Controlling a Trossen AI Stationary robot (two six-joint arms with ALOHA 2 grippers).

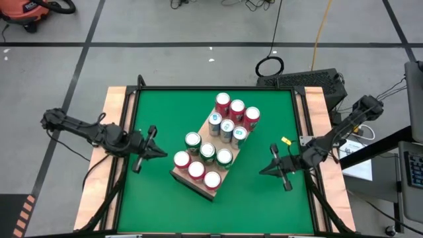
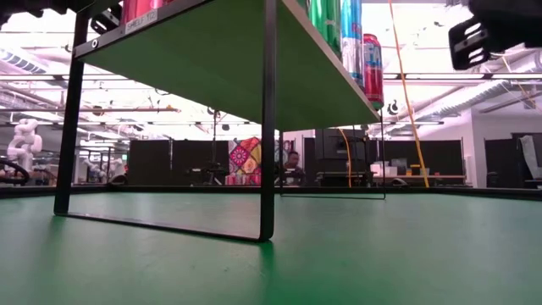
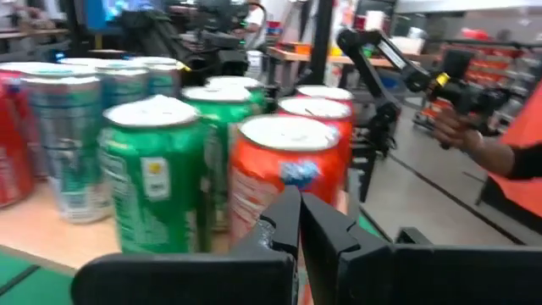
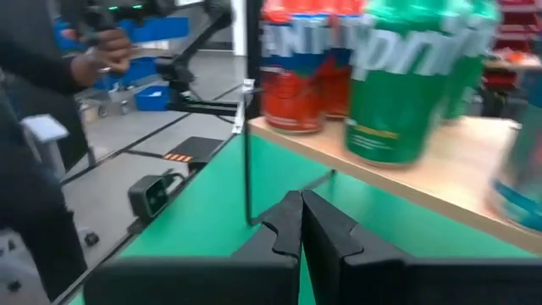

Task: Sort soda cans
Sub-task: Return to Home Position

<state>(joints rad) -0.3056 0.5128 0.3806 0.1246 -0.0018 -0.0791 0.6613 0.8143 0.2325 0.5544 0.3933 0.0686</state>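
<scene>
inventory, as i see it from my station.

- cans [image 1: 207,151]: twelve, all upright on the shelf [image 1: 200,127] in the middle of the table [image 1: 165,205], in four rows of three.
- red cans [image 1: 236,108]: six. three make the shelf's top row in the high view, and three make its bottom row.
- teal cans [image 1: 227,127]: three, in the row just below the top reds.
- green cans [image 1: 192,140]: three, in the row between the teal and the bottom reds.
- left gripper [image 1: 162,153]: one, just left of the shelf and clear of the cans. my left wrist view shows its jaws pressed together with nothing between them.
- right gripper [image 1: 262,170]: one, right of the shelf and apart from it, jaws likewise closed on nothing.
- person: one, with a hand [image 3: 461,134] showing beyond the table in the left wrist view.
</scene>
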